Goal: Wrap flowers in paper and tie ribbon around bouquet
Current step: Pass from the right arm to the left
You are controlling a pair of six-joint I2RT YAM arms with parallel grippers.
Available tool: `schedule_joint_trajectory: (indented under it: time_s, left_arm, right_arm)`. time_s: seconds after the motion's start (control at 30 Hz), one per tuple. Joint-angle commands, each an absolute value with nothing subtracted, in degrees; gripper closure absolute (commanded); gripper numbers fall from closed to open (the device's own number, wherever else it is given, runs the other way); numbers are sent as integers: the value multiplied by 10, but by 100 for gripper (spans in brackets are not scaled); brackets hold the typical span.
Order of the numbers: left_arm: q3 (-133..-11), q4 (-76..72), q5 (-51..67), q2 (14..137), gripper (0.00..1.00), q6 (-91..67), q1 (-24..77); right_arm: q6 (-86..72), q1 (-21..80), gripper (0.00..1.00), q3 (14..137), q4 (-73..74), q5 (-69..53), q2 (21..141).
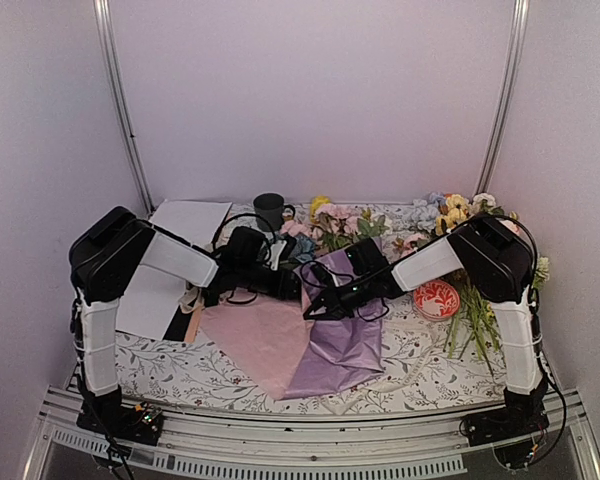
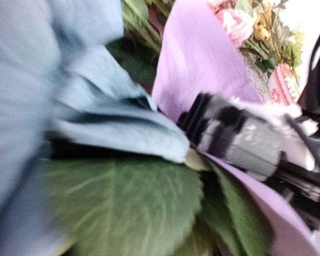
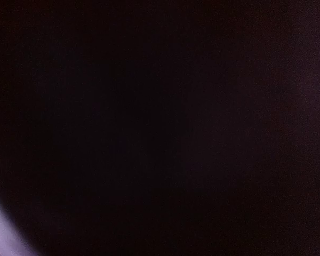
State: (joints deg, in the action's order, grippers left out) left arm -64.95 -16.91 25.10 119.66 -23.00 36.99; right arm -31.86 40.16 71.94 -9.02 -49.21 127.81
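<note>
My left arm (image 1: pixel 98 340) and right arm (image 1: pixel 520 345) match: white shells on the long links, bulky black housings at the joints, and black bases at the bottom. Thin black cables (image 1: pixel 242 222) loop off my wrists, and more trail from each base. My right end effector (image 2: pixel 200 120) is grey, with ribbed black pieces along the finger.

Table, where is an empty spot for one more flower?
Two bare patches of leafy-print tablecloth lie along the near edge: one between the left arm and the lilac-and-pink wrapping paper, one between that paper and the loose green stems. The middle and the back row are crowded.
</note>
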Motion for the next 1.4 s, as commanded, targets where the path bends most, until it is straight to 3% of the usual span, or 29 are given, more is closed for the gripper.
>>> schedule_joint_trajectory:
  time_s: [0.0,0.23,0.43,0.53,0.63,0.7,0.8,1.0,1.2,1.37]
  left_arm:
    - [-656,-120,226,1108,35,-213,345]
    - [-570,-69,148,975,31,-227,332]
    - [-497,-134,181,956,16,-277,338]
    - [-516,-150,202,1000,6,-275,363]
    - [-533,-164,183,1029,1,-265,383]
    - [-544,-160,169,1047,1,-263,384]
    - [-564,-133,127,1076,4,-259,384]
    - [-573,-144,122,1115,28,-263,383]
    - [-584,-131,100,1151,26,-269,381]
    - [-628,-57,67,1194,30,-258,382]
  right_arm:
    - [-301,410,100,722,-63,-474,1311]
    - [-291,410,100,734,-49,-472,1316]
    - [-287,410,96,745,-35,-472,1321]
    - [-285,410,87,744,-33,-472,1319]
    - [-287,411,60,739,-36,-474,1315]
    - [-293,410,51,732,-48,-486,1311]
    - [-305,411,47,721,-63,-495,1303]
    - [-305,411,47,715,-63,-498,1277]
    - [-307,410,51,719,-62,-516,1267]
    - [-316,411,54,721,-58,-515,1241]
